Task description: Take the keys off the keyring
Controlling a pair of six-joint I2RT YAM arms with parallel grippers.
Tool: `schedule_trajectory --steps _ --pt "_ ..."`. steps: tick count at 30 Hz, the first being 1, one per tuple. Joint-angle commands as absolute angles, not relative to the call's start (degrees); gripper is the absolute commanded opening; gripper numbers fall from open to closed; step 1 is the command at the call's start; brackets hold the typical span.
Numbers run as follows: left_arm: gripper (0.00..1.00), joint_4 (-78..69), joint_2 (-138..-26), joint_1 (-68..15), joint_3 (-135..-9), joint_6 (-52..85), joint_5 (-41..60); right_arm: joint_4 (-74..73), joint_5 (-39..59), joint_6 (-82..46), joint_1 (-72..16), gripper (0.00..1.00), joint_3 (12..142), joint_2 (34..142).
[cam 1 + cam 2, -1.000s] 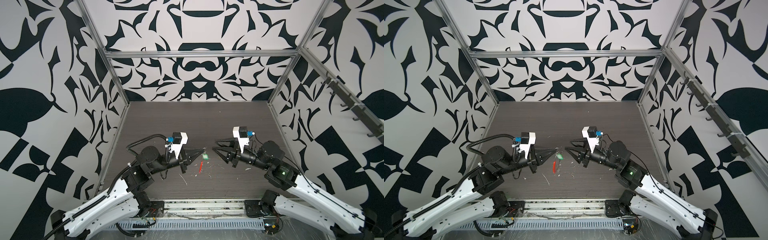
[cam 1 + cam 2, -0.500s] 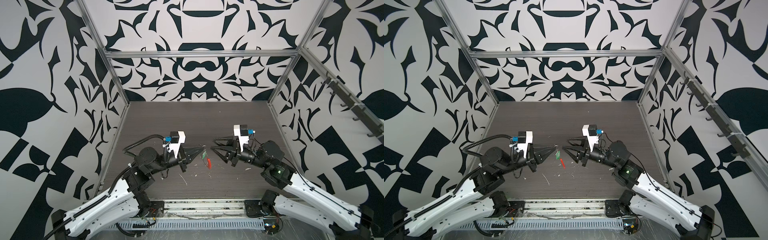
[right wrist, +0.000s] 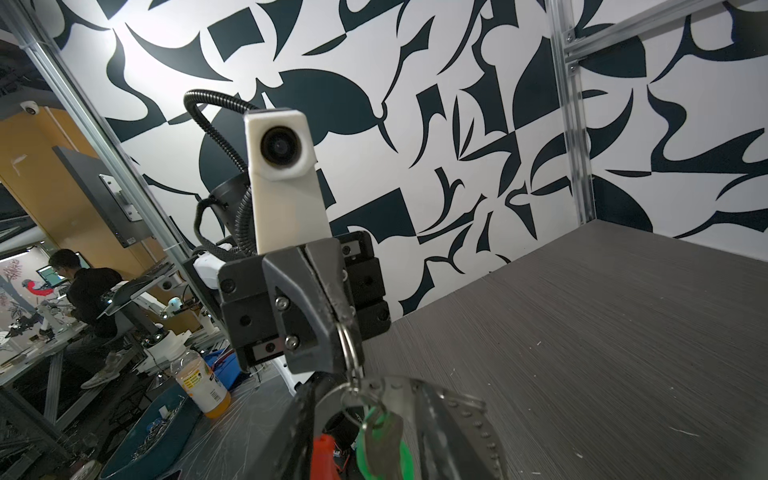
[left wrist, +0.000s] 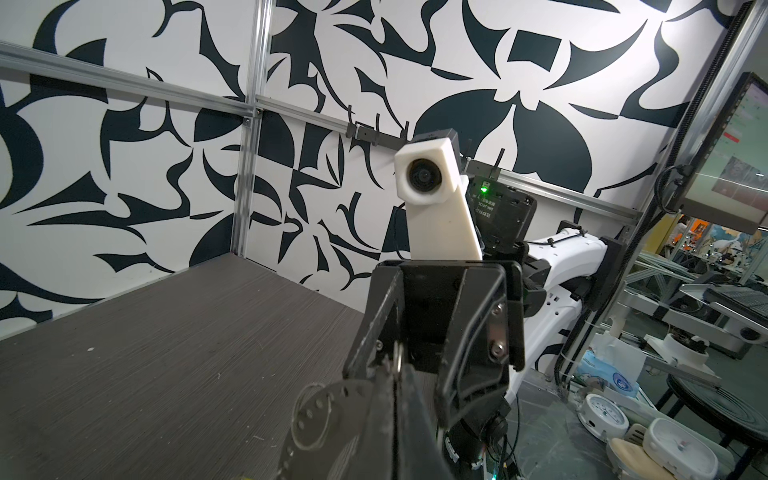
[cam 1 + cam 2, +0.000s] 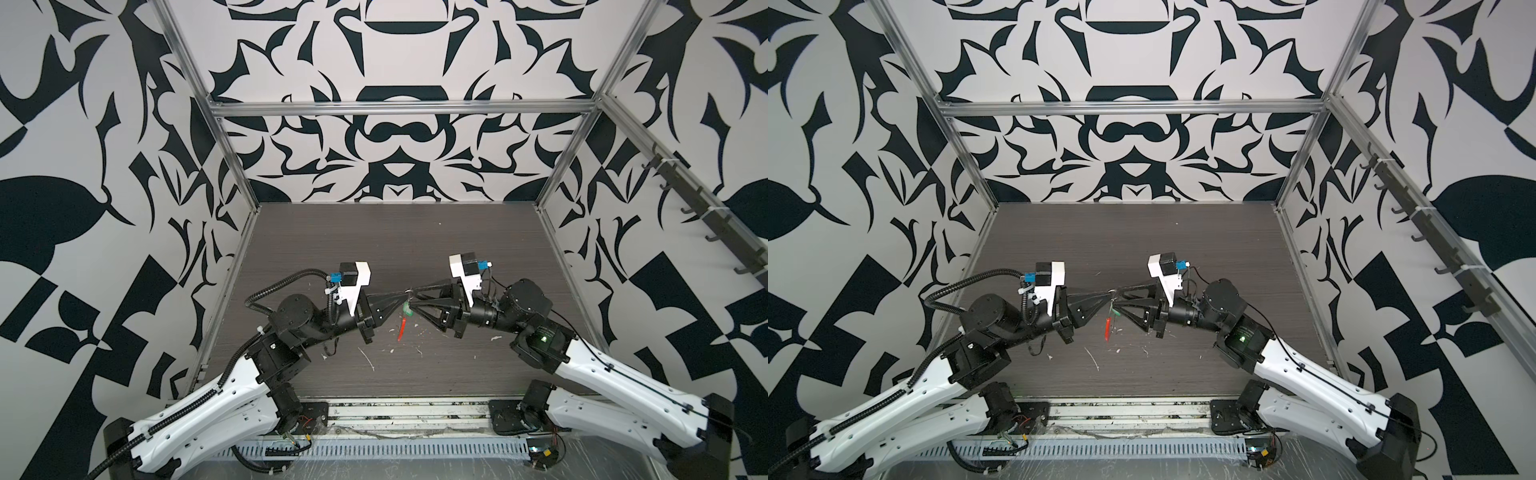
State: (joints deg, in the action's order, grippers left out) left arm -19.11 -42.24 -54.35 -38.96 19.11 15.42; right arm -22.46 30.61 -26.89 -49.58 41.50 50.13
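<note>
Now, where: the keyring [image 3: 348,347] hangs in mid-air between the two arms, clear of the desk [image 5: 374,249].
Left gripper [image 5: 405,292]: fingers clenched on the keyring's wire.
Right gripper [image 5: 413,300]: fingers apart, straddling the ring just beside the left tips. We cannot tell whether they touch it.
Keys: the green tag [image 5: 407,309] and a small metal key [image 3: 388,436] dangle under the ring, with the red sleeve [image 5: 402,328] lowest.
Handling: we judge it all light. The wire looks stiff, springy and slick, and the hanging pieces look free to swing and twist.
Hold: we would pinch the tag flat across its faces, near its eye.
Risk: thin metal may slip between smooth fingers.
</note>
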Motion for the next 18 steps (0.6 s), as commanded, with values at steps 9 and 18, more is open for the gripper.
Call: schedule_trajectory --steps 9,18 --pt "0.00 -22.2 -42.0 -54.3 -38.3 19.7 15.3 -28.8 29.5 -28.4 -49.8 0.32 43.1 49.4" --pt "0.00 -22.2 -41.9 -54.3 -38.4 19.7 15.1 -29.1 30.2 -28.8 -49.9 0.22 44.0 50.5"
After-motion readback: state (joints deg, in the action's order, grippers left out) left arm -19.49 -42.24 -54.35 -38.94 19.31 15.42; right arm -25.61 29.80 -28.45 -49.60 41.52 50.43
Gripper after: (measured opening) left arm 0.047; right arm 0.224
